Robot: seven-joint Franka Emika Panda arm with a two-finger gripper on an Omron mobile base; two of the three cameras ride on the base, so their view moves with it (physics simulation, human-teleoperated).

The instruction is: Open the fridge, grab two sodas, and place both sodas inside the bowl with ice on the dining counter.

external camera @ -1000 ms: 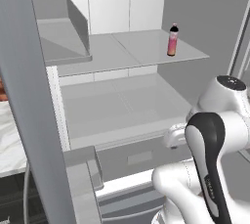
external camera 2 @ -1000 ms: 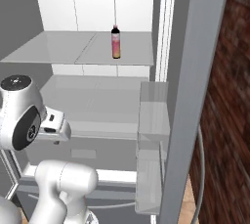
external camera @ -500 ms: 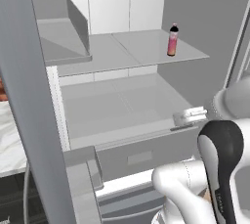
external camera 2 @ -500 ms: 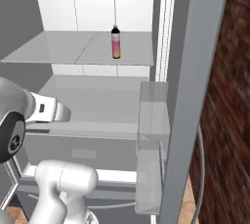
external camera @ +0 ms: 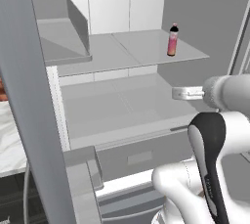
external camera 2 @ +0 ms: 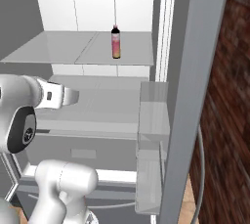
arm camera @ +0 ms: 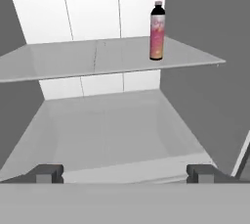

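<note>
The fridge point(external camera: 132, 47) stands open, with pale grey shelves inside. One soda point(external camera: 172, 40) point(external camera 2: 115, 42) point(arm camera: 156, 32), a slim pink bottle with a pink cap and dark neck, stands upright on the upper shelf, toward its right side. My gripper point(external camera: 181, 92) point(external camera 2: 74, 96) point(arm camera: 124, 174) is open and holds nothing. It hovers level at the front of the lower shelf, pointing into the fridge, below and well short of the soda. Its fingertips point(arm camera: 46, 173) stand wide apart. The bowl and the dining counter are out of view.
The open left door point(external camera: 29, 100) and its bin point(external camera: 83, 169) stand close on the left. The right door point(external camera 2: 195, 91) carries clear bins point(external camera 2: 151, 120). A brick wall point(external camera 2: 229, 120) lies beyond it. A marble top point(external camera: 10, 145) shows past the left door.
The arm has swung up and forward. The gripper has risen from near the drawer front to the lower shelf's level, closer to the fridge interior, still open. The soda has not moved.
</note>
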